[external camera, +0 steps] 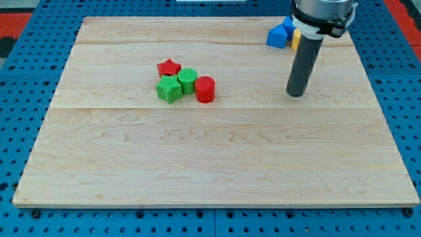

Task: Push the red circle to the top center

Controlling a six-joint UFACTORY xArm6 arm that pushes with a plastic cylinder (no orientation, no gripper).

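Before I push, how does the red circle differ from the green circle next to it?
The red circle is red; the green circle is green. The red circle sits on the cluster's right edge, nearest my tip; the green circle sits farther left, wedged against the green star. Both are upright round cylinders.

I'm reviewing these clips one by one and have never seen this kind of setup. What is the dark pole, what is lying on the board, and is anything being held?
There is one camera view, looking down at a pale wooden board on a blue pegboard table. The dark pole is a robot arm's straight rod; it has no gripper, so it holds nothing and only pushes. Its tip rests on the board toward the view's right, well clear of a cluster left of centre: a red star block, green star block, green round block and red round block. The red round one is to be pushed. Blue blocks and a yellow one sit near the view's top right, behind the rod.
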